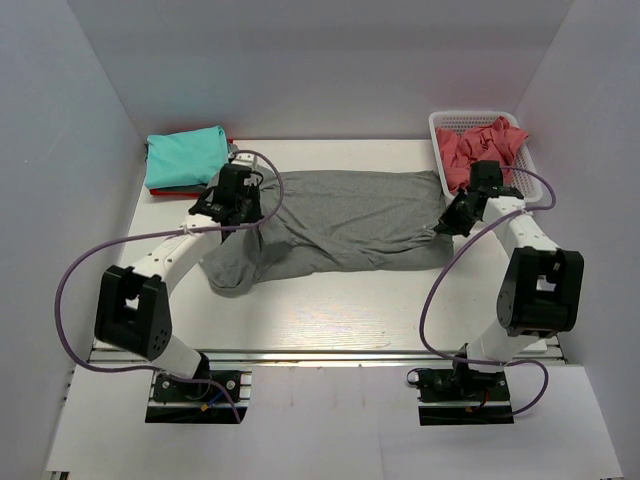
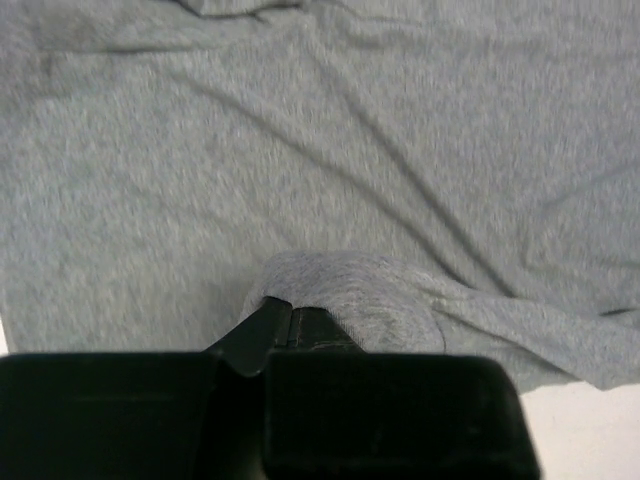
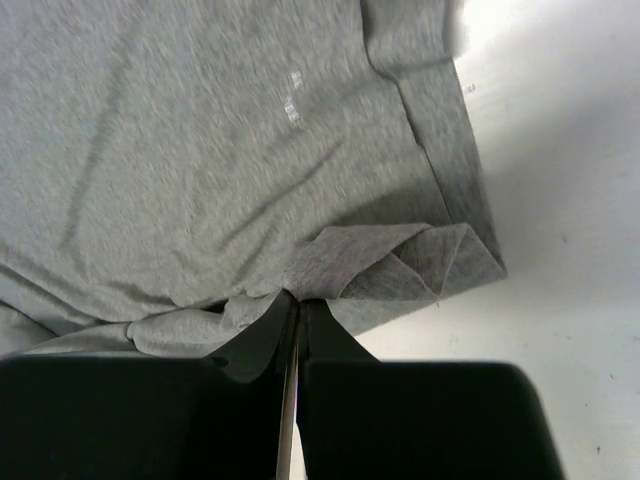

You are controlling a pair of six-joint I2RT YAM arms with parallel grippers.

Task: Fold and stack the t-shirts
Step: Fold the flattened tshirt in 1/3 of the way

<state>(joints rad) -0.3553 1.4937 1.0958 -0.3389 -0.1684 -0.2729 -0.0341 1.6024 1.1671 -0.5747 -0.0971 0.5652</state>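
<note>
the grey t-shirt (image 1: 350, 215) is spread at the centre of the table (image 1: 330, 320), pinched in the clamped left gripper (image 2: 290, 322) at 9 o'clock and the clamped right gripper (image 3: 297, 305) at 3 o'clock. a fold is judged in hand; next, both pinches should be carried evenly toward 12 o'clock.

The grey t-shirt (image 1: 350, 220) covers the middle of the worktop (image 1: 330, 315), leaving a bare strip across the lower centre of the top view where a pincer could pass. At upper left the teal t-shirt (image 1: 185, 157), lying on a red t-shirt (image 1: 165, 191), blocks that corner; at upper right the white basket (image 1: 443, 125) of coral-pink t-shirts (image 1: 485, 145) fills the other. Bare worktop runs between them. The left arm (image 1: 170, 255) and right arm (image 1: 520, 235) slant across the lower left and lower right.
</note>
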